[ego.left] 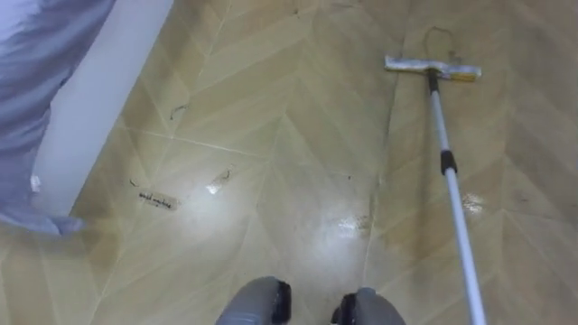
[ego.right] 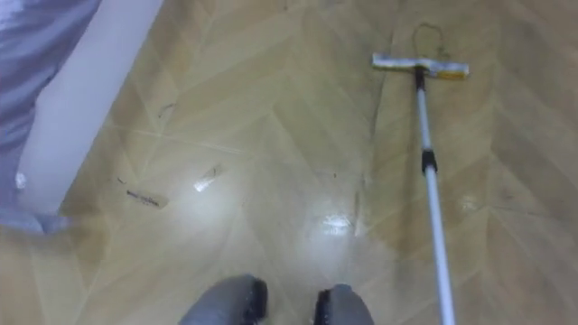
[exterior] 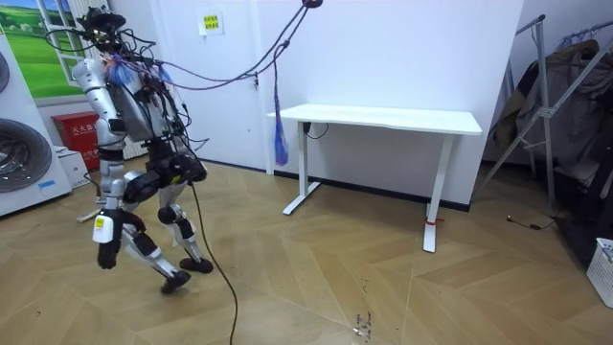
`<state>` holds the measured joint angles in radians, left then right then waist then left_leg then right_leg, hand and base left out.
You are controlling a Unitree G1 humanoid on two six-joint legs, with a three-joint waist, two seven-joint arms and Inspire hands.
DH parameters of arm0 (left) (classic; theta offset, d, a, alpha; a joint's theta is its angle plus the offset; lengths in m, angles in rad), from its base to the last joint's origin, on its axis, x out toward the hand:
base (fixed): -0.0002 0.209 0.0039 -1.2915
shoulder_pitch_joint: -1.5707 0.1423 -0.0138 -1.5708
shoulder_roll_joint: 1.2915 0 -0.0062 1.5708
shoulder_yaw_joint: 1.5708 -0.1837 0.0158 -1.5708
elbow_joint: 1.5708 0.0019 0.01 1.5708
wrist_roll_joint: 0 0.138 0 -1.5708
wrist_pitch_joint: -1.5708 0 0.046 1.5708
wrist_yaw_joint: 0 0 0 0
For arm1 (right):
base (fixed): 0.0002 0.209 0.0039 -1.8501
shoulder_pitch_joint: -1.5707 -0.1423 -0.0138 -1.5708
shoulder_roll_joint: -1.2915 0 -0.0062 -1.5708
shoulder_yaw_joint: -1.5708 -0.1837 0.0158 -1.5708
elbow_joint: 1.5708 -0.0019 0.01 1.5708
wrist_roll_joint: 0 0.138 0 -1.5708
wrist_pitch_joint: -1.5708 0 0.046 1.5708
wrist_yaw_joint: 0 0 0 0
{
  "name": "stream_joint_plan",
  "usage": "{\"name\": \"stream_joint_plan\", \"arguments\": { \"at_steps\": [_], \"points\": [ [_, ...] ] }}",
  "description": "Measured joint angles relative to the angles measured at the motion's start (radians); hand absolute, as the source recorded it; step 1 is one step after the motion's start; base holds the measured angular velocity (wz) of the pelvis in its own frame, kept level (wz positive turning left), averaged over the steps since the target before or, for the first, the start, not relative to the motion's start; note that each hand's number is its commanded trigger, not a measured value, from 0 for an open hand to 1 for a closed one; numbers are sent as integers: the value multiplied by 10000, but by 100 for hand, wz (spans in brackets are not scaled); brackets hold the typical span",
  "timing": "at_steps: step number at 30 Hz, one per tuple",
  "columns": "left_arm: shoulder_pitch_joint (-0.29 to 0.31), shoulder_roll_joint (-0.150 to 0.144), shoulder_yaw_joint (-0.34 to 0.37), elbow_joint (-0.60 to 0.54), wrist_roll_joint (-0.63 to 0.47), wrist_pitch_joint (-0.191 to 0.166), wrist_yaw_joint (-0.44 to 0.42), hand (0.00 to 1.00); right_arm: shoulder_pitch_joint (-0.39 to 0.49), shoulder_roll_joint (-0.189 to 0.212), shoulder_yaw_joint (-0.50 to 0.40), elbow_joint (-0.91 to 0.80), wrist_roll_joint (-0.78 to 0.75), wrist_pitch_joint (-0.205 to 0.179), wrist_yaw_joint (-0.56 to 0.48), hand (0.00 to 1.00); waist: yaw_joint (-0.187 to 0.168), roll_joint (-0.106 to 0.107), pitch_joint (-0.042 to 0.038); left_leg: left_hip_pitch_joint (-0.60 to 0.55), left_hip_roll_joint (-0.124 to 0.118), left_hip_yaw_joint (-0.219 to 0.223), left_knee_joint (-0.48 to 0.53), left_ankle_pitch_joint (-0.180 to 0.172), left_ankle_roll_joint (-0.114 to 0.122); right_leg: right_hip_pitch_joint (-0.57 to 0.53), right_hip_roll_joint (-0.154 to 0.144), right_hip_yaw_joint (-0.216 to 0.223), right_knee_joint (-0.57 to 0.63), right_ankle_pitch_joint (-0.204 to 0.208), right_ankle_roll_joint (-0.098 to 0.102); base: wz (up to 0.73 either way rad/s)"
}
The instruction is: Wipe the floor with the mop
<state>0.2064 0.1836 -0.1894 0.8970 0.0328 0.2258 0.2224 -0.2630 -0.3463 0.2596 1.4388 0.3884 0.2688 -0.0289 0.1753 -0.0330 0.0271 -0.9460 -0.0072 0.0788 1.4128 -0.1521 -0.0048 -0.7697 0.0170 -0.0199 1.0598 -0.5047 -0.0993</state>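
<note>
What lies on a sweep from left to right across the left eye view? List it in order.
The bluish cloth → white panel → dark scrap on the floor → pale scrap → shiny patch → mop.

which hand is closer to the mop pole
Right, probably: the mop pole runs back from the mop head and out at the eye views' lower right, the right hand's side; the left hand's side is across the floor from it.
</note>
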Motion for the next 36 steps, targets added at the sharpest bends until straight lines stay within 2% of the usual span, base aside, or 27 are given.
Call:
{"name": "stream_joint_plan", "arguments": {
  "at_steps": [1,2,3,4,5,8,9,11,12,13,14,15,17,18,19,20,21,22,24,26,27,29,30,31,32,34,36],
  "points": [
    [141,2,-20,-160,4,27,-83,0,-322,-71,104,-45,77,-96,88,100,194,-91,54,-223,139,127,-691,-384,29,151,84,22,-22,-79,-19,-16],
    [285,-8,-23,-164,6,14,-216,0,-544,-74,216,-49,124,-178,184,100,325,-143,64,-204,153,126,-2182,-679,-22,352,166,84,-124,-170,15,-20],
    [373,-13,-37,-175,10,12,-295,0,-571,-71,242,-61,160,-230,228,100,335,-179,71,-125,116,63,-3036,-683,-22,487,185,60,-207,-225,26,-10],
    [423,-8,-34,-183,-2,9,-450,0,-491,-66,245,-100,257,-286,339,100,297,-143,67,125,111,-20,-4771,-649,-18,834,173,-36,-398,-386,30,7],
    [468,32,-7,-124,0,16,-619,0,-247,-32,253,-154,364,-300,448,100,220,-43,35,312,102,35,-5516,-434,366,1226,104,-106,-584,-610,74,18],
    [333,-21,8,-103,2,-43,-870,0,806,-146,255,19,447,-383,551,100,-39,72,-64,1001,-153,428,-5713,-1049,1103,2111,-323,-144,-1227,-844,442,35],
    [259,-82,38,-71,5,-73,-871,0,1043,-198,285,86,421,-392,546,100,-65,143,-83,1111,-252,446,-5682,-1209,1169,2190,-401,-131,-1143,-826,482,14],
    [78,-268,279,-83,12,-243,-909,0,2108,-286,339,161,419,-409,379,100,-239,457,-225,1502,-570,599,-5556,-1718,1493,1974,-837,-133,131,-151,1185,14],
    [39,-294,387,-116,22,-272,-907,0,2345,-245,335,161,424,-408,326,100,-326,506,-252,1616,-647,601,-5548,-1837,1536,1857,-921,-140,515,148,1259,18],
    [-13,-284,484,-131,30,-347,-885,0,2723,-128,317,161,461,-406,274,100,-499,613,-286,1835,-795,539,-5590,-2050,1607,1509,-973,-110,1273,867,1312,9],
    [-40,-281,481,-131,28,-415,-849,0,2948,-19,309,159,534,-406,206,100,-652,850,-293,2031,-882,365,-5648,-2230,1639,1172,-964,-36,1746,1213,1346,0],
    [-69,-293,477,-124,33,-440,-846,0,2997,33,309,159,555,-407,159,100,-729,933,-247,2100,-922,241,-5689,-2276,1644,954,-982,48,1781,1180,1346,-22],
    [-104,-356,478,-129,83,-444,-761,0,3038,307,306,150,546,-408,-65,100,-988,1038,-129,2400,-973,131,-6165,-2297,1627,-143,-1012,88,925,974,1378,-26],
    [-103,-378,478,-123,97,-440,-747,0,3062,375,295,147,518,-408,-94,100,-1038,1038,-127,2454,-972,129,-6268,-2295,1621,-346,-1021,100,368,978,1372,-7],
    [-102,-396,475,-104,107,-426,-728,0,3096,505,202,87,416,-408,-148,100,-1143,1061,-144,2585,-974,119,-6411,-2324,1569,-538,-1007,138,-1061,1088,1301,0],
    [-102,-381,476,-80,94,-366,-645,0,3101,624,133,26,318,-407,-157,100,-1168,1037,-142,2717,-981,122,-6401,-2488,1475,-653,-1004,130,-2195,1622,1196,0],
    [-102,-398,471,-26,80,-341,-573,0,3114,666,72,-10,255,-404,-157,100,-1188,943,-86,2758,-974,102,-6303,-2590,1421,-640,-1026,56,-2256,2017,1139,-5],
    [-100,-468,466,102,70,-283,-541,0,3079,679,-105,-18,51,-401,-143,100,-1123,961,-129,2797,-884,-57,-6099,-2770,1235,-494,-972,-190,-2225,1999,870,-8],
    [-100,-466,499,161,4,-215,-536,0,2787,661,-274,-16,-180,-249,-135,100,-986,859,-76,2845,-754,-111,-5648,-2893,1004,-336,-930,-381,-2011,1746,697,-13],
    [-102,-375,500,192,-397,-66,-436,0,1883,504,-395,78,-478,19,-113,100,-827,629,-11,2579,-457,71,-4276,-2895,831,-229,-833,-380,-1393,1150,415,-13],
    [-94,-348,497,160,-457,-46,-404,0,1641,421,-395,88,-603,104,-105,100,-815,551,2,2429,-373,69,-3789,-2826,707,-210,-794,-380,-1212,989,415,-9],
    [-14,-72,168,-45,-1218,-3,-251,0,530,91,-303,-20,-866,151,-120,100,-490,292,-21,1709,75,102,-1708,-2085,-14,-170,-481,-294,-491,404,329,-27],
    [40,37,66,-184,-1445,-3,-199,0,182,43,-172,-44,-817,113,-119,100,-407,185,25,1512,167,109,-1279,-1798,-33,-172,-412,-251,-326,324,257,-34],
    [87,171,-20,-379,-1668,-49,-111,0,-375,-39,27,-196,-634,6,-111,100,-289,-28,97,1093,220,50,-510,-1115,-51,-181,-291,-136,-41,146,139,-10],
    [157,287,-91,-516,-1839,-90,-76,0,-617,-96,152,-424,-361,-125,-104,100,-206,-152,74,692,233,-45,-211,-936,-84,-167,-150,-83,57,7,120,0],
    [219,340,-112,-666,-1831,-126,-86,0,-924,-133,162,-662,88,-285,0,100,87,-267,67,244,305,-58,-1056,-1378,12,-42,-106,-92,-2,-85,81,2],
    [444,331,-108,-804,-1804,-87,-144,0,-1010,-137,101,-786,352,-304,171,100,168,-213,56,100,244,-61,-3196,-1537,-6,344,-188,-95,-178,-261,258,4]
  ]
}}
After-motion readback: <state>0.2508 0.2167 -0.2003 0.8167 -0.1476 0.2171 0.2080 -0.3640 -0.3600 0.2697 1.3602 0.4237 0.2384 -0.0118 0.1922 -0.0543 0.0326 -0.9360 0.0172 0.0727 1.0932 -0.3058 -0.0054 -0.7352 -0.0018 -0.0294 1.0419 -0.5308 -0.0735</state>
